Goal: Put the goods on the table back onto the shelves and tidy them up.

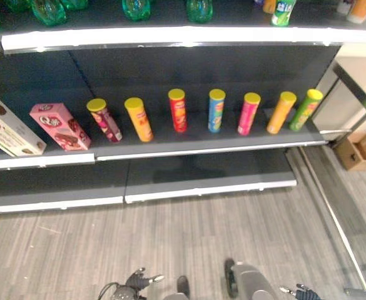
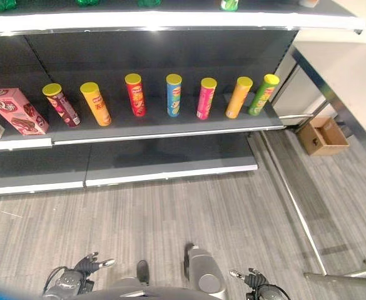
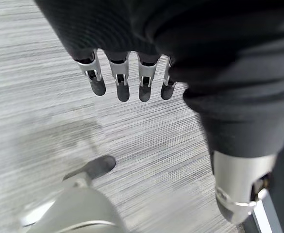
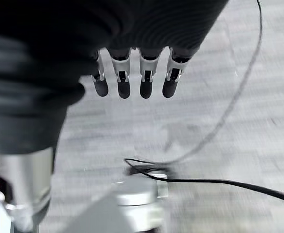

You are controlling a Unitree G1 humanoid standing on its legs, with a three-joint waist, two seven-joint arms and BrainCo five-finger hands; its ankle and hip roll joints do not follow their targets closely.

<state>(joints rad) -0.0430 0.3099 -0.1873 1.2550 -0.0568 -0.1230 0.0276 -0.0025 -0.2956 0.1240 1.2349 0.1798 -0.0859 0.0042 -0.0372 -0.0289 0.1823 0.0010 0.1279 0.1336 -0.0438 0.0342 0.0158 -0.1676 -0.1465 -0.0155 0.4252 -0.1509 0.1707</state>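
Below, left robot hand (image 3: pixel 127 77) and right robot hand (image 4: pixel 132 77) hang slack-fingered, empty, over floor (image 1: pixel 189 237) before shelf (image 1: pixel 201 147).

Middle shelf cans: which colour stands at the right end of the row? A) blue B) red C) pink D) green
D: the green can is the last of the row on the middle shelf, just right of the orange can; both stand upright.

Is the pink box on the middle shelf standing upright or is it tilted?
Upright. The pink box stands upright beside the cream box on the middle shelf.
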